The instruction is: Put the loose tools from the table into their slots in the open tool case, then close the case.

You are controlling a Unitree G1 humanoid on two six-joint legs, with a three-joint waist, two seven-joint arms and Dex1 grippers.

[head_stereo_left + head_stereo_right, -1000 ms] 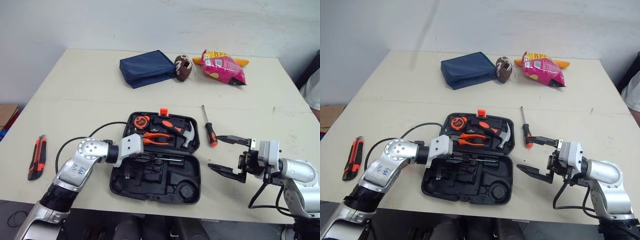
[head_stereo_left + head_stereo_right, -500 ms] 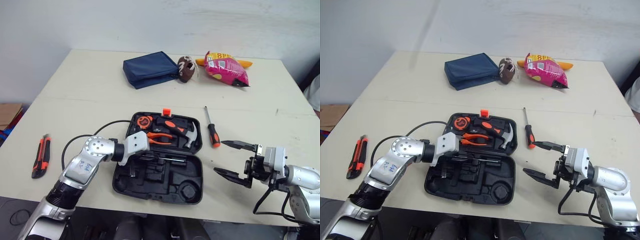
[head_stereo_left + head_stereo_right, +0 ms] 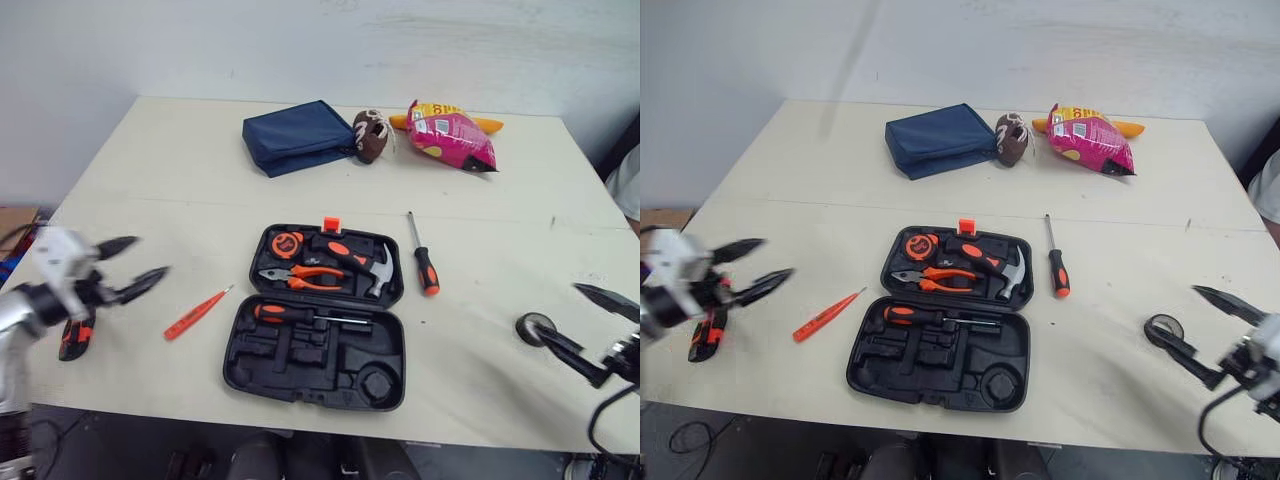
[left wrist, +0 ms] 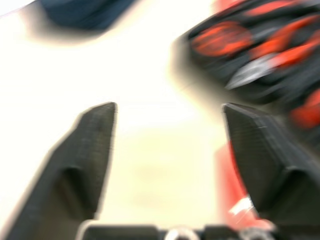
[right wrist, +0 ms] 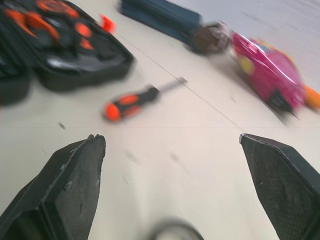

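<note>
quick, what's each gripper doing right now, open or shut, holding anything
left gripper: open, holding nothing
right gripper: open, holding nothing

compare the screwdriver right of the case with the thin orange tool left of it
The screwdriver has a black-and-orange handle and bare metal shaft; the thin orange tool is nearly all orange. The screwdriver lies nearly front to back, the thin orange tool diagonally. Both lie loose on the table.

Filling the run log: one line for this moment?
tool case: open | left gripper: open, empty | right gripper: open, empty | loose on table: screwdriver, orange tester pen, utility knife
</note>
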